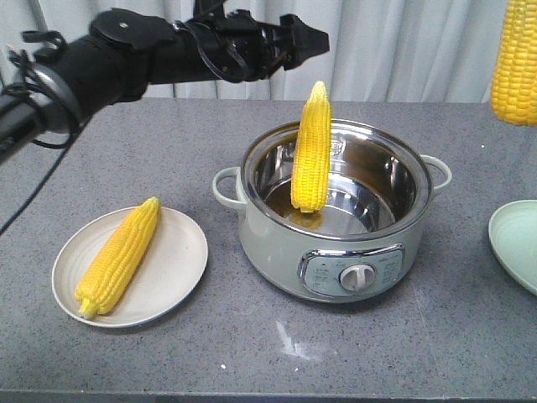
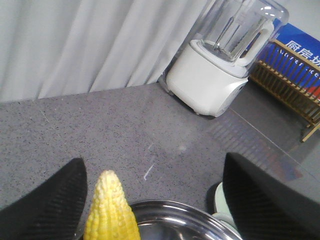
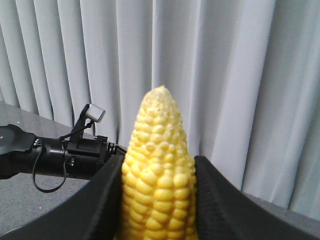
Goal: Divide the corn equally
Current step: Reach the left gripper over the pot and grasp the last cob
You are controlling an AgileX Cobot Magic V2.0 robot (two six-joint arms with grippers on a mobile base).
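Corn shows as three cobs. At nine o'clock on the table (image 1: 252,353), one cob (image 1: 117,258) lies flat on the white plate (image 1: 180,277). In the middle, a second cob (image 1: 311,147) stands tip-up in the steel pot (image 1: 277,243), seemingly leaning on its far rim at twelve o'clock; the left pincer (image 1: 312,39) hangs above it, jaws wide, gripping nothing. At two o'clock the right pincer (image 3: 159,167) clamps a third cob (image 1: 514,63) aloft, near the pale green plate (image 1: 513,243) (bare in what shows). Cobs look stiff and fairly heavy, kernels ribbed yet possibly slick; I would take the standing one across its thick middle, not the tapered tip.
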